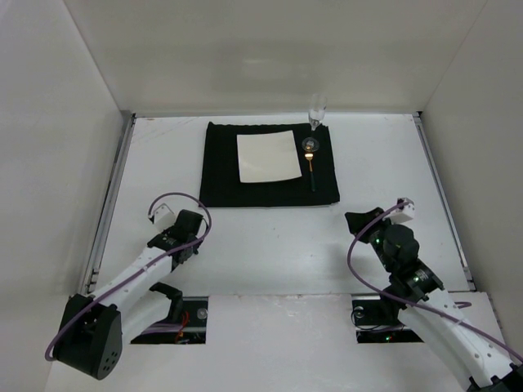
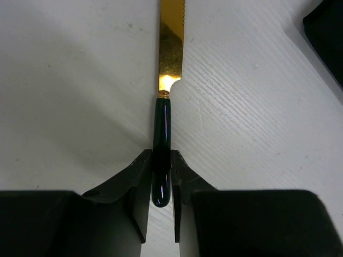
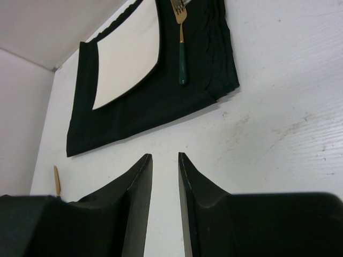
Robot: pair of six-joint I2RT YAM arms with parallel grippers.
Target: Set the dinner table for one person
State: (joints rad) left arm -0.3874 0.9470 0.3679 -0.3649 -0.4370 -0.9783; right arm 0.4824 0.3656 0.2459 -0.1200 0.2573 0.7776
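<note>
Inspecting the surface [image 1: 270, 233], we are noting a broad matte white top running between thin metal rails [image 1: 109, 208] at its sides and filling most of the overhead view, with both arms mounted at its near edge.

A black placemat [image 1: 219, 175] is lying flat on the far middle part of the surface. A square white plate [image 1: 267, 158] is sitting on the placemat, slightly left of the mat's centre. A fork [image 3: 182, 51] with a gold head and dark green handle is lying on the mat just right of the plate, tines pointing to the far side. A clear stemmed glass [image 1: 316, 110] is standing upright near the mat's far right corner, just beyond the fork's head; we cannot tell whether the two are touching.

The left arm [image 1: 139, 273] is reaching over the near left part of the surface, close to the placemat's near left corner. The left jaws are clenching the dark green handle of a knife [image 2: 163, 123] near its butt end, the gold serrated blade pointing away from the wrist. We cannot tell whether the blade is touching the surface.

The right arm [image 1: 409, 269] is hanging over bare surface near the placemat's near right corner. The right jaws are standing released, narrowly parted, with nothing between them.
</note>
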